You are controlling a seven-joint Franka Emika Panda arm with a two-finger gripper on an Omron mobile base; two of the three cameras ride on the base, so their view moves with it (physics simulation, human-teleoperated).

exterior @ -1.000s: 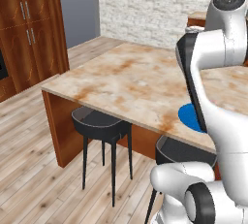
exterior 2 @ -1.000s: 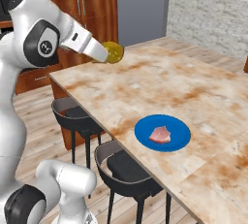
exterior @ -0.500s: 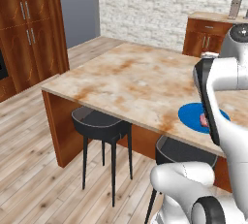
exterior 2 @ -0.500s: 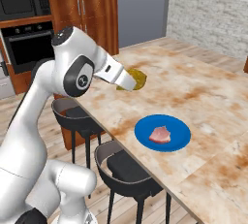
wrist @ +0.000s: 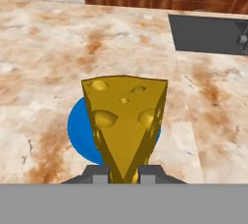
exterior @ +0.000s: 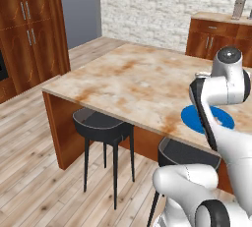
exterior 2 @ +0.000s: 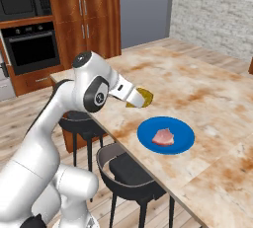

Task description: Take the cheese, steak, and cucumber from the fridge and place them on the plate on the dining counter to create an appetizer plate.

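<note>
My gripper [exterior 2: 135,97] is shut on the cheese [exterior 2: 144,96], a yellow wedge with holes, and holds it above the dining counter [exterior 2: 212,89] just left of the plate [exterior 2: 182,143]. In the hand view the cheese [wrist: 127,119] stands between my fingertips [wrist: 100,172], with the blue plate [wrist: 80,130] showing behind and below it. The pinkish steak [exterior 2: 163,136] lies on the plate. In the left base view my arm covers part of the plate [exterior: 193,118]. The cucumber and the fridge are out of view.
Black stools [exterior: 102,125] [exterior 2: 129,173] stand along the counter's near edge. A dark inset sink [wrist: 208,34] lies further along the counter. A black wall oven [exterior 2: 30,49] and wood cabinets [exterior: 29,19] stand beyond the open floor.
The arm has swung down and toward the plate, carrying the cheese from high over the counter's corner to just beside the plate. The steak and plate have not moved.
</note>
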